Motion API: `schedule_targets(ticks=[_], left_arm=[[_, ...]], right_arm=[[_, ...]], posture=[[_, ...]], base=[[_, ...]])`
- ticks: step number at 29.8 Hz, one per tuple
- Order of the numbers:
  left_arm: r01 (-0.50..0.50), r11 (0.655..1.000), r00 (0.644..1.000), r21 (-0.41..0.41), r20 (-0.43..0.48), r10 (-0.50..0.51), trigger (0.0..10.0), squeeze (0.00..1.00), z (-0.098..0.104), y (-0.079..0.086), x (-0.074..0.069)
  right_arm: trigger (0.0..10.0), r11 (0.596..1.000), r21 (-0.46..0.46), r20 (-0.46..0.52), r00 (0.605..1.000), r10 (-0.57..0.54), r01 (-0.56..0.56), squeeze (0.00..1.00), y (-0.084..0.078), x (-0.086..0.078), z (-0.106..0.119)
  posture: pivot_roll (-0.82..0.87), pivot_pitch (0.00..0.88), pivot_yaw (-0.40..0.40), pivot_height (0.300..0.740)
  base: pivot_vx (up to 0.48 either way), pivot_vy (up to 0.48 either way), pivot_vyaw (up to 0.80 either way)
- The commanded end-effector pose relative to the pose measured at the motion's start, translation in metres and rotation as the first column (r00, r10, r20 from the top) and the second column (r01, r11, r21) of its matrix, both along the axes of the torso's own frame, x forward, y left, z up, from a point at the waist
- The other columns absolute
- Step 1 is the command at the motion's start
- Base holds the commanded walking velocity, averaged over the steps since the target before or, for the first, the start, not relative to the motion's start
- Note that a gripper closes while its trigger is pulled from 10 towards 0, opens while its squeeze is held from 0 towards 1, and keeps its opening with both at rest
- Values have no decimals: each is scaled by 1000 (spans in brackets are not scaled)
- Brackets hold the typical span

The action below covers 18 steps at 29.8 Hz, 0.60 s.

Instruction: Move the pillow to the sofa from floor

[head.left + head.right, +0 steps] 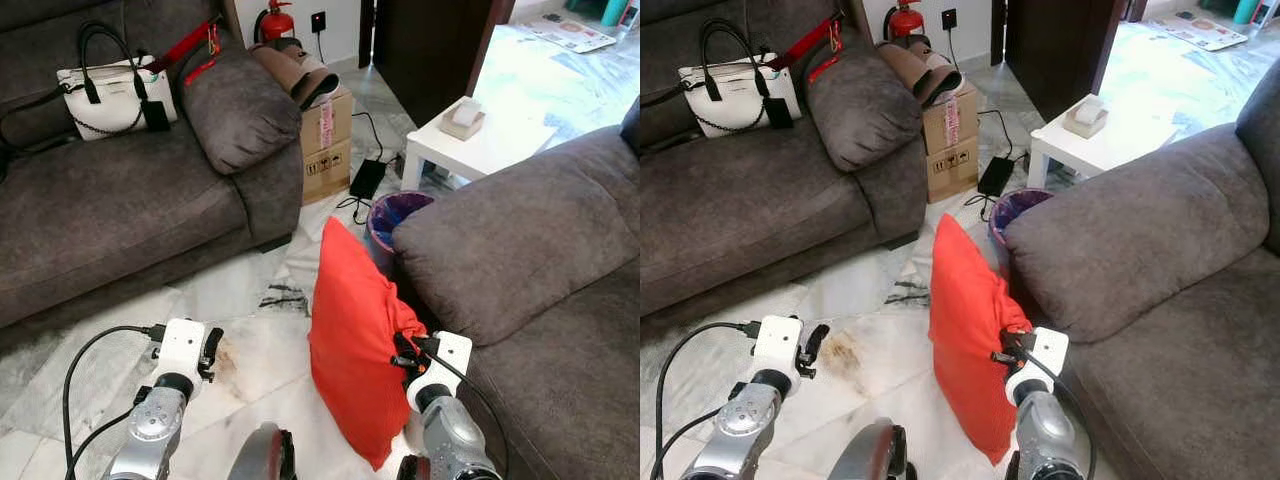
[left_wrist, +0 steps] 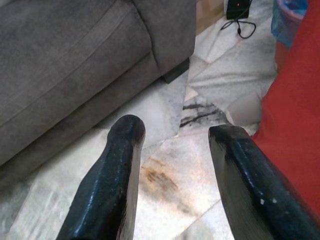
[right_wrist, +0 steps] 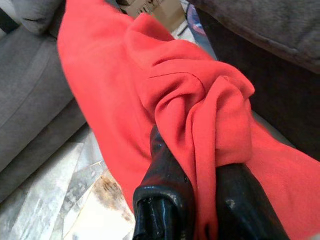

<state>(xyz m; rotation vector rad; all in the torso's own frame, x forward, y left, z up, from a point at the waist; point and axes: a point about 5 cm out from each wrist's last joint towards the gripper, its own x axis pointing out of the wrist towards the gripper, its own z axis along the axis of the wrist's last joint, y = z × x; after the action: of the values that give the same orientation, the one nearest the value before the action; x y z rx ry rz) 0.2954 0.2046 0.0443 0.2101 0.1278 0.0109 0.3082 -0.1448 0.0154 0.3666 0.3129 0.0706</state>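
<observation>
A red pillow (image 1: 350,340) hangs from my right gripper above the marble floor, beside the grey sofa (image 1: 540,250) on my right. My right gripper (image 3: 200,200) is shut on a bunched fold of the pillow's cloth (image 3: 220,125), at the pillow's sofa-side edge (image 1: 405,335). Low on the left, my left gripper (image 2: 175,150) hangs open over the floor, with the pillow's red side (image 2: 295,110) just beside one finger. Nothing is between its fingers.
A second grey sofa (image 1: 110,200) runs along the left, carrying a white handbag (image 1: 105,95) and a grey cushion (image 1: 235,105). Beyond the pillow stand a purple-lined bin (image 1: 395,215), a cardboard box (image 1: 325,140), a white side table (image 1: 480,140) and floor cables (image 1: 365,180).
</observation>
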Motion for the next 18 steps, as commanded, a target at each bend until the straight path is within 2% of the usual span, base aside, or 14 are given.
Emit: schedule_targets(ticks=[1,10,18], left_arm=[[-24,1000,1000,8,-11,24,10000,0,-4,8,-3],[-13,1000,1000,13,-9,13,10000,0,-3,8,-3],[0,1000,1000,24,-10,1,10000,0,-3,11,-2]], right_arm=[[10000,1000,12,46,999,-2,1,0,2,5,8],[10000,1000,0,50,999,8,-8,0,2,2,6],[10000,997,-26,75,995,73,-71,0,7,6,11]], posture=[[180,150,95,696],[178,144,109,740],[174,140,111,740]], base=[[0,0,0],[0,0,0],[0,0,0]])
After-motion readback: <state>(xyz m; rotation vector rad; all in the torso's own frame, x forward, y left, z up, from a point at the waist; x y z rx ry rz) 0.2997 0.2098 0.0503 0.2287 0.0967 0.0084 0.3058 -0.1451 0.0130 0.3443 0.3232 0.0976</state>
